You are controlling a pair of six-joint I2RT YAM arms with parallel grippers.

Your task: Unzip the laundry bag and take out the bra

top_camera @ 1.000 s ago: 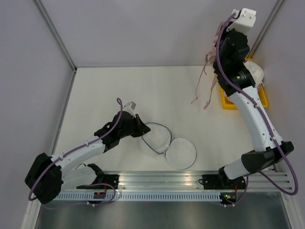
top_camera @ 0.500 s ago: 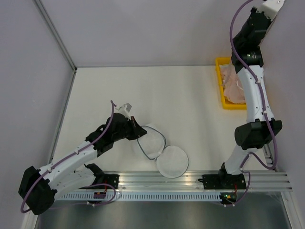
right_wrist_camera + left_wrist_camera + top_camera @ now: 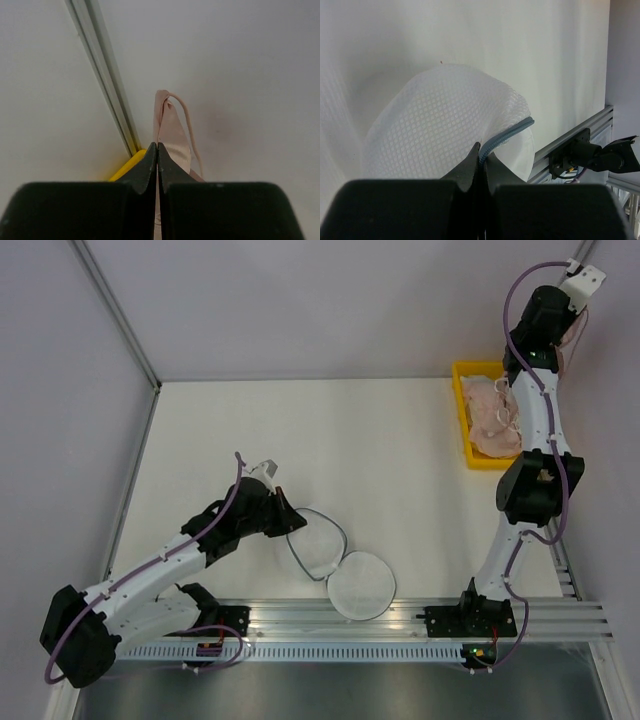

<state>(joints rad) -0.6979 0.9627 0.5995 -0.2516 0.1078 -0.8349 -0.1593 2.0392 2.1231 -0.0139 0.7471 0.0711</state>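
Compared with a second ago, the small, round, white see-through mesh laundry bag (image 3: pixel 360 583) lies a little further left and closer to the aluminium rail (image 3: pixel 400 618) at the near edge. The right arm has folded back toward the far right corner.

Nearest me, the laundry bag lies unzipped on the pale matte worktop (image 3: pixel 300 430), its two domed halves splayed side by side. The left end effector (image 3: pixel 480 150) is clamped tight on the blue-grey zip tape (image 3: pixel 507 135) at the rim, lifting that edge into a soft hump. The mesh looks feather-light and floppy, with no shape of its own. The corded zip tape is the only firm part, so I judge it the sensible place to hold.

Further off, the yellow plastic tub (image 3: pixel 490 463) holds a heap of pale peach-pink garments (image 3: pixel 495 415). High above it, the right end effector (image 3: pixel 158 147) is pinched closed on a fold of smooth, dusty-pink fabric with a thin strap looping off. I take that to be the bra (image 3: pixel 172 132), out of the bag. Its cups are hidden, so I cannot tell how it hangs. It should be soft, light and springy, with straps likely to snag; a seam or band grips best.
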